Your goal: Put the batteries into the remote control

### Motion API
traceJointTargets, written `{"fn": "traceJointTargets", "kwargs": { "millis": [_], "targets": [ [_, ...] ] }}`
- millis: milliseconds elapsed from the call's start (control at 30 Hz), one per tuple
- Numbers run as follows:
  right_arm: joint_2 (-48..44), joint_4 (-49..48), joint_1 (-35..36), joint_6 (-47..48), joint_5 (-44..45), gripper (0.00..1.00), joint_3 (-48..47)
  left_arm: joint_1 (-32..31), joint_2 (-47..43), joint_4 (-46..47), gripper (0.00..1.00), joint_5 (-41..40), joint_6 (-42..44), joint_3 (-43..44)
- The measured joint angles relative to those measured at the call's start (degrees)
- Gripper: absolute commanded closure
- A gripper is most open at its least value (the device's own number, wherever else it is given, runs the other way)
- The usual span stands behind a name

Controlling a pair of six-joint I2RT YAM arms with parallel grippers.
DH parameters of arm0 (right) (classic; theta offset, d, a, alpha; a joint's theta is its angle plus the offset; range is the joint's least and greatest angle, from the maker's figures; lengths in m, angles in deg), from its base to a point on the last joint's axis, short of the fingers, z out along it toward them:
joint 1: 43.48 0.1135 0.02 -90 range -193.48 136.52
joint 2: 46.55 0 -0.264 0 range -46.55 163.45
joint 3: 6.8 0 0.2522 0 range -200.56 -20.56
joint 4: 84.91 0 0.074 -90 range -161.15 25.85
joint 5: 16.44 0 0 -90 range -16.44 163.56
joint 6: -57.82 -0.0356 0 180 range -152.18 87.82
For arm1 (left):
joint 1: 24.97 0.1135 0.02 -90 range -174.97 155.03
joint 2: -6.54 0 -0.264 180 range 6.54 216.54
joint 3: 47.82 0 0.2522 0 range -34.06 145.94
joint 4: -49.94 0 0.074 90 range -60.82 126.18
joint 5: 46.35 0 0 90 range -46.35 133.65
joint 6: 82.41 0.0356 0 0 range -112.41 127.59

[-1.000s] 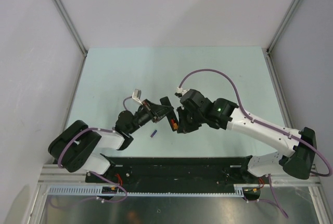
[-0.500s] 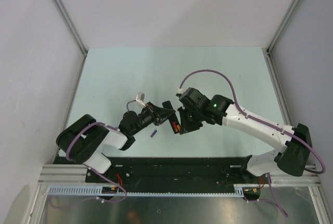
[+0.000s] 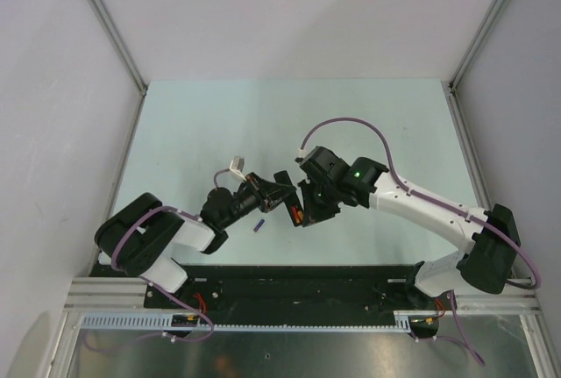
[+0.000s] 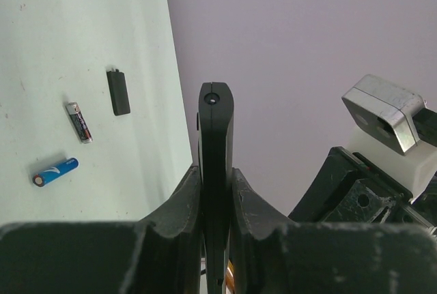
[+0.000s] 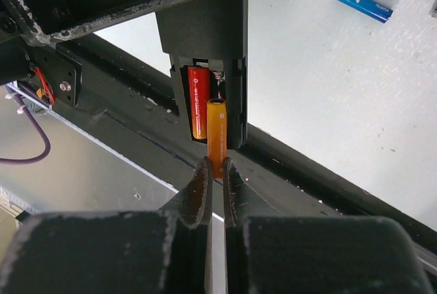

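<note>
My left gripper (image 4: 216, 178) is shut on the remote control (image 4: 216, 130), a slim black bar seen edge-on and held off the table. From the right wrist, the remote control (image 5: 205, 31) shows its open battery recess. One red battery (image 5: 198, 99) lies in the left slot of that recess. My right gripper (image 5: 216, 168) is shut on the lower end of an orange battery (image 5: 217, 130), whose upper end lies in the slot beside the red one. From above, the left gripper (image 3: 267, 192) and the right gripper (image 3: 301, 210) meet at the remote control (image 3: 283, 187).
A blue battery (image 3: 259, 224) lies on the pale green table just below the grippers; it also shows as the blue battery (image 4: 54, 171) and the blue battery (image 5: 363, 3). A dark battery (image 4: 80, 121) and a small black cover piece (image 4: 118, 91) lie near it. A black rail (image 3: 298, 281) runs along the near edge.
Both arms have shifted a little, the left arm's elbow to the right and the right arm to the left. Both grips have stayed the same.
</note>
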Motion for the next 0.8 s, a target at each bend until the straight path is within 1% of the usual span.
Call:
{"fn": "traceJointTargets", "kwargs": {
  "millis": [633, 667, 700, 767, 800],
  "targets": [
    [1.07, 0.17, -1.31, 0.42, -0.83, 1.0, -0.57, -1.4, -0.02, -0.35, 1.0, 0.83, 0.04, 0.33],
    [1.18, 0.2, -1.31, 0.39, -0.83, 0.98, -0.59, -1.42, -0.02, -0.46, 1.0, 0.76, 0.04, 0.33],
    [1.29, 0.22, -1.31, 0.42, -0.83, 0.93, -0.63, -1.44, -0.02, -0.52, 1.0, 0.68, 0.04, 0.33],
    [1.44, 0.28, -1.31, 0.42, -0.85, 0.88, -0.7, -1.46, -0.02, -0.63, 1.0, 0.63, 0.02, 0.33],
    [1.49, 0.35, -1.31, 0.46, -0.83, 0.84, -0.76, -1.46, -0.02, -0.7, 1.0, 0.61, 0.02, 0.33]
  ]
}}
